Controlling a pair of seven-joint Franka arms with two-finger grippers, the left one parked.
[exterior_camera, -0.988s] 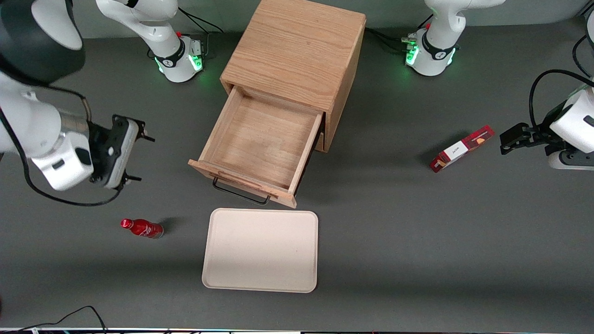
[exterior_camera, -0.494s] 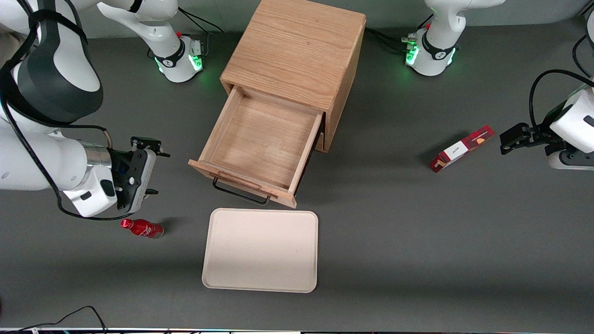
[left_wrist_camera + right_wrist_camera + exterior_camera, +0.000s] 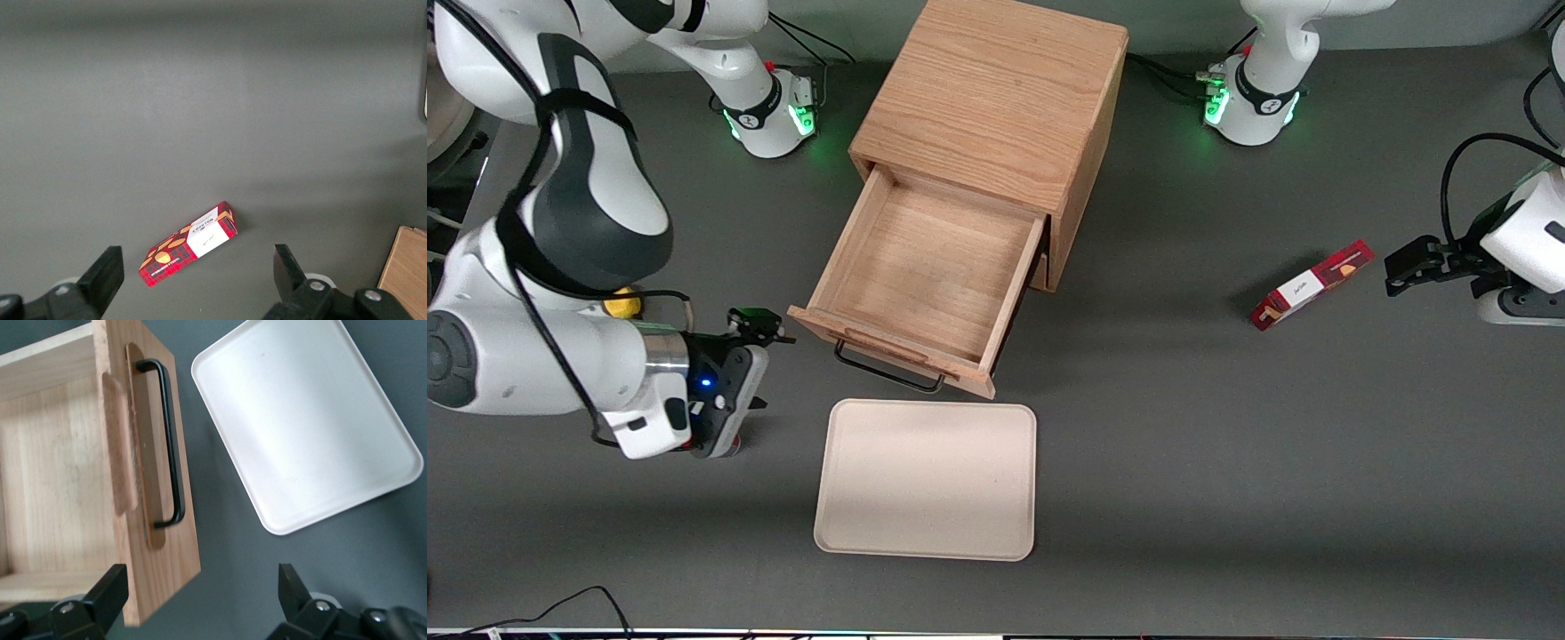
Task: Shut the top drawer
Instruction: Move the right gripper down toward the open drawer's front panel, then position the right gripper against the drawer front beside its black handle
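Observation:
The oak cabinet (image 3: 996,98) stands at the table's middle with its top drawer (image 3: 934,267) pulled far out and nothing inside. The drawer's front panel (image 3: 889,348) carries a black wire handle (image 3: 889,375) and faces the front camera. My right gripper (image 3: 769,369) hovers well above the table beside the front panel's corner, toward the working arm's end, open and holding nothing. In the right wrist view the handle (image 3: 170,447) runs along the drawer front (image 3: 163,540), whose corner lies just inside one of the spread fingers (image 3: 107,593) of the gripper (image 3: 200,597).
A cream tray (image 3: 925,480) lies flat just in front of the drawer, nearer the front camera, and shows too as the tray (image 3: 307,427). A red snack box (image 3: 1312,284) lies toward the parked arm's end. A yellow object (image 3: 623,305) peeks out by my arm.
My right arm has swung down and in toward the drawer front's corner. The small red bottle seen earlier on the table is now hidden under the hand. The drawer has not moved.

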